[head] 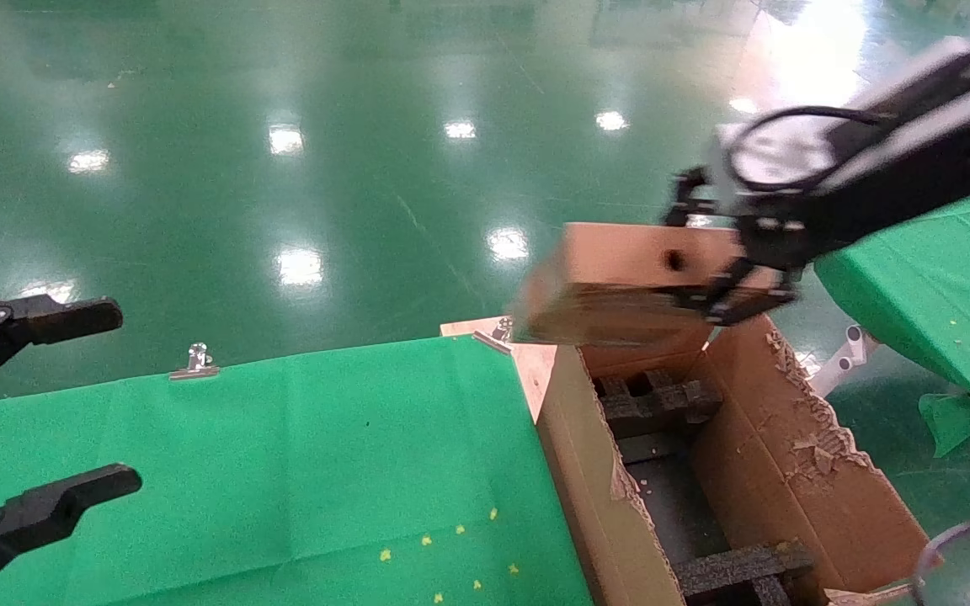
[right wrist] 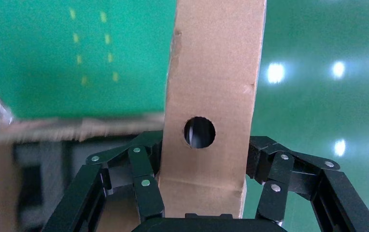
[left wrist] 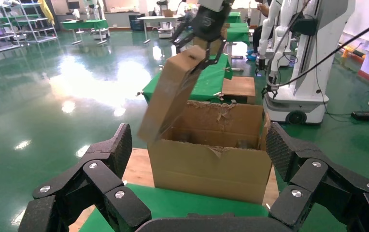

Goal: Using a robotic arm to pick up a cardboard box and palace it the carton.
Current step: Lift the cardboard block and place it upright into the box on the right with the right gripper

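Observation:
My right gripper (head: 725, 269) is shut on the small brown cardboard box (head: 620, 282), with one finger on each side of it. It holds the box in the air above the far end of the large open carton (head: 796, 471). The round hole in the box faces the right wrist camera (right wrist: 199, 132). The left wrist view shows the box (left wrist: 173, 94) tilted over the carton (left wrist: 211, 166). Black foam inserts (head: 658, 400) lie inside the carton. My left gripper (head: 55, 404) is open and empty at the left edge of the green table (head: 283, 471).
The carton has ragged torn flaps (head: 813, 421) and stands against the right edge of the green table. A second green table (head: 940, 278) stands at the right. Metal clips (head: 196, 362) hold the cloth at the table's far edge. A shiny green floor (head: 325, 168) lies beyond.

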`<action>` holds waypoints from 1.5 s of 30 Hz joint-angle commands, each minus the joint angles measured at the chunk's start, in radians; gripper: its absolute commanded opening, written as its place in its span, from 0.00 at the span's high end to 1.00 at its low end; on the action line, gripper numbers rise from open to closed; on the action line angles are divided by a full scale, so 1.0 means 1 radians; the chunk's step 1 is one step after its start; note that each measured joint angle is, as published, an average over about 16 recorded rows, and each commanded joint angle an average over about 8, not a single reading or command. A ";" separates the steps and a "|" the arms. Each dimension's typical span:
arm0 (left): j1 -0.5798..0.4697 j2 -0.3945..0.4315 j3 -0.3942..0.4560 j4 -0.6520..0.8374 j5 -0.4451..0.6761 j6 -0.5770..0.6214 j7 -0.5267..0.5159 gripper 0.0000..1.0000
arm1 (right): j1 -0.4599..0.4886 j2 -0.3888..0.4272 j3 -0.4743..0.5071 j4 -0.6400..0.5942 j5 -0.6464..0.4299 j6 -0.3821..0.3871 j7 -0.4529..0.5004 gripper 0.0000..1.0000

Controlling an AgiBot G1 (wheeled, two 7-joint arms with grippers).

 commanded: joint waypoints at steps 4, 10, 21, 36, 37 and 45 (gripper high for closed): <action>0.000 0.000 0.000 0.000 0.000 0.000 0.000 0.00 | 0.092 0.081 -0.124 -0.002 -0.026 0.001 0.007 1.00; 0.000 0.000 0.000 0.000 0.000 0.000 0.000 0.00 | 0.173 0.131 -0.254 -0.017 -0.056 0.003 0.006 1.00; 0.000 0.000 0.000 0.000 0.000 0.000 0.000 0.00 | 0.221 0.162 -0.339 -0.024 -0.030 0.013 0.012 1.00; 0.000 0.000 0.000 0.000 0.000 0.000 0.000 0.00 | 0.107 0.231 -0.375 -0.108 0.082 0.111 0.432 1.00; 0.000 0.000 0.000 0.000 0.000 0.000 0.000 0.00 | 0.100 0.240 -0.377 -0.110 0.085 0.121 0.466 1.00; 0.000 0.000 0.000 0.000 0.000 -0.001 0.000 0.00 | 0.069 0.307 -0.391 -0.099 0.111 0.195 0.680 1.00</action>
